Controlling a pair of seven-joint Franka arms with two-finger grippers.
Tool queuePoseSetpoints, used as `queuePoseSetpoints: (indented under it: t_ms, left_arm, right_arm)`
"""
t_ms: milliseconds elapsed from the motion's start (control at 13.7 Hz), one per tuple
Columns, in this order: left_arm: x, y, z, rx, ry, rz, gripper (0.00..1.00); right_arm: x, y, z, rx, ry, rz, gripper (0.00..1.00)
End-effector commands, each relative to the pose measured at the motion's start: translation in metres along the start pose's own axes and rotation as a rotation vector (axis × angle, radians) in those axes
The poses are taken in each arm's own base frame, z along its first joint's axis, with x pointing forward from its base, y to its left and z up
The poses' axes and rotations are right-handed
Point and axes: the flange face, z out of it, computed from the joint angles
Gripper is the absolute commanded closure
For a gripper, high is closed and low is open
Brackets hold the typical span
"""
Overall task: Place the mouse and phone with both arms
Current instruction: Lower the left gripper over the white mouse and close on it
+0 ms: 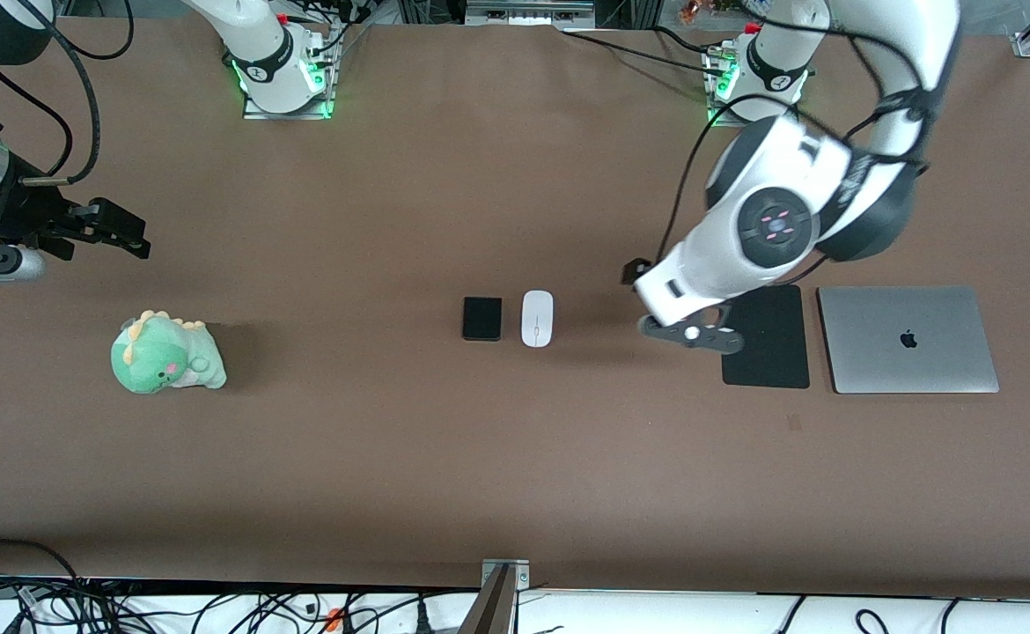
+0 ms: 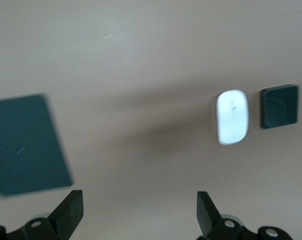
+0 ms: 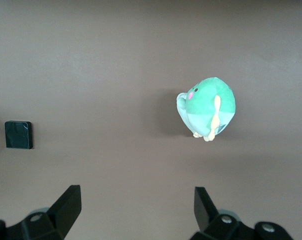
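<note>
The white mouse point(image 1: 537, 318) lies mid-table with the small black phone point(image 1: 482, 318) right beside it, toward the right arm's end. My left gripper point(image 1: 691, 335) is open and empty, over the bare table between the mouse and the black mouse pad point(image 1: 770, 352). In the left wrist view the gripper point(image 2: 139, 200) shows the mouse point(image 2: 232, 116), the phone point(image 2: 279, 106) and the pad point(image 2: 26, 145). My right gripper point(image 1: 132, 233) is open and empty, above the table near the plush toy. In the right wrist view the gripper point(image 3: 137, 197) shows the phone point(image 3: 18, 135).
A closed silver laptop point(image 1: 907, 339) lies beside the mouse pad at the left arm's end. A green dinosaur plush point(image 1: 165, 354) sits at the right arm's end and also shows in the right wrist view point(image 3: 208, 107). Cables run along the table's near edge.
</note>
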Motion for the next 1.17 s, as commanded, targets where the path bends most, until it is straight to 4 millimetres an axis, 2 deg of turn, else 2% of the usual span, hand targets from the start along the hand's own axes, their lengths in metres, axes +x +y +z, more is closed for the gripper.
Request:
queuePoseSetpoints:
  t_ms: [0,291,437,728,947,1092]
  left_arm:
    - [0.027,0.033,0.032,-0.041,0.081,0.03,0.0]
    - [0.032,0.096,0.097,-0.066,0.17,-0.014,0.0]
    - [0.032,0.121,0.139,-0.018,0.252,0.003,0.0]
    - [0.024,0.136,0.208,0.012,0.292,-0.015,0.0]
    - [0.012,0.135,0.227,0.017,0.27,-0.023,0.0]
    - [0.006,0.136,0.235,0.024,0.256,-0.02,0.0]
  right_arm:
    - [0.0,-0.002,-0.005,-0.002,0.008,0.009,0.0]
    - [0.0,-0.002,-0.005,0.0,0.008,-0.002,0.0]
    - [0.0,-0.002,-0.005,0.0,0.008,-0.003,0.0]
    - [0.002,-0.006,0.001,-0.003,-0.001,-0.011,0.0]
    - [0.002,-0.009,0.003,-0.006,-0.004,-0.015,0.0]
    - [0.002,-0.022,0.006,-0.027,-0.008,-0.04,0.0]
